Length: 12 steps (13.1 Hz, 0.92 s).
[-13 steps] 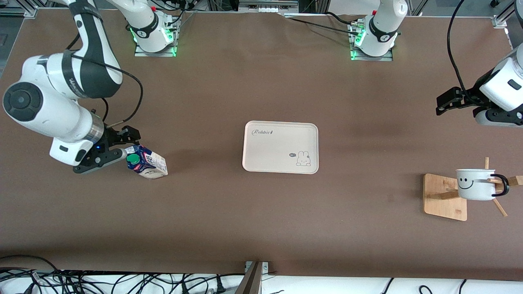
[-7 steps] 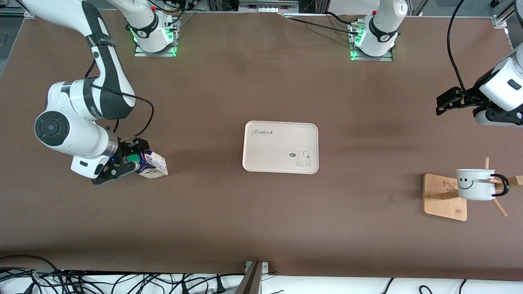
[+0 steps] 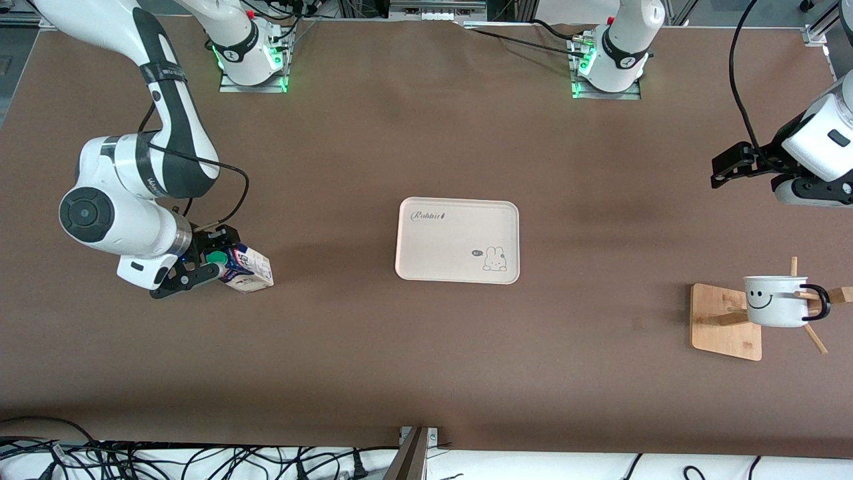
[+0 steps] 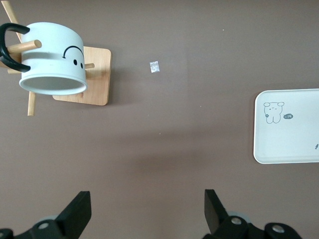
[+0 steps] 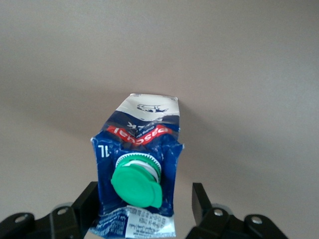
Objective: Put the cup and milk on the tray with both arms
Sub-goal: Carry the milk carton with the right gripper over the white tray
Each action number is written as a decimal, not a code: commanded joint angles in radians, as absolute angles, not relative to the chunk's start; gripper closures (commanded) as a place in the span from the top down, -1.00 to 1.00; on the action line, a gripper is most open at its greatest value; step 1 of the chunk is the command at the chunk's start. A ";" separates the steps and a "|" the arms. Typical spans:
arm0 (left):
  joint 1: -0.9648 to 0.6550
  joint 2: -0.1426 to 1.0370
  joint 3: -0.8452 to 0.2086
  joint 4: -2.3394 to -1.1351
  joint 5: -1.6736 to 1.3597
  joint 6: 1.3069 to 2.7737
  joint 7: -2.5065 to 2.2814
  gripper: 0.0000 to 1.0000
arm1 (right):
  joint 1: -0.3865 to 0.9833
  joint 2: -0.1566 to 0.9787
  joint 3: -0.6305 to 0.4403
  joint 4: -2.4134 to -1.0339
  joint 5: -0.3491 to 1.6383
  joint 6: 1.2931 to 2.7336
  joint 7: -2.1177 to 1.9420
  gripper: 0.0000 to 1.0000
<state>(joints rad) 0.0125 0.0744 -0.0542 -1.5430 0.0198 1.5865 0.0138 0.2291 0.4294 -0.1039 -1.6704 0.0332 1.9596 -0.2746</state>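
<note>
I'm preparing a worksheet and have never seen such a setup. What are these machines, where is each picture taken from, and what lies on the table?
Two white robot arms stand at a brown table. One picture looks down from across it; the others come from a camera on each wrist. In the middle lies a cream tray. Toward the left arm's end, a smiley cup hangs on a wooden stand; the left gripper waits open above the table. At the right arm's end, the right gripper has its open fingers on either side of the milk carton.

One milk (image 3: 245, 269). One cup (image 3: 774, 301). One tray (image 3: 457, 240). One wooden stand (image 3: 725, 322). Two robot arms, two grippers: right gripper (image 3: 212, 262), left gripper (image 3: 730, 163).
</note>
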 commanded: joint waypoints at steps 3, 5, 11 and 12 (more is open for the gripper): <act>0.006 0.084 -0.052 -1.516 0.032 1.565 0.029 1.00 | 0.225 0.411 -0.101 -1.689 0.051 1.967 -0.233 0.11; 0.006 0.084 -0.052 -1.516 0.032 1.565 0.029 1.00 | 0.225 0.411 -0.101 -1.684 0.051 1.962 -0.232 0.04; 0.006 0.084 -0.054 -1.516 0.032 1.565 0.029 1.00 | 0.238 0.400 -0.084 -1.639 0.055 1.912 -0.140 0.00; 0.006 0.084 -0.054 -1.516 0.032 1.565 0.029 1.00 | 0.238 0.400 -0.071 -1.605 0.078 1.872 -0.111 0.00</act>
<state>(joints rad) 0.0125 0.0744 -0.0543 -1.5430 0.0198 1.5864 0.0138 0.2369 0.4205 -0.0907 -1.6455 0.0462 1.9371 -0.1594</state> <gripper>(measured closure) 0.000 0.498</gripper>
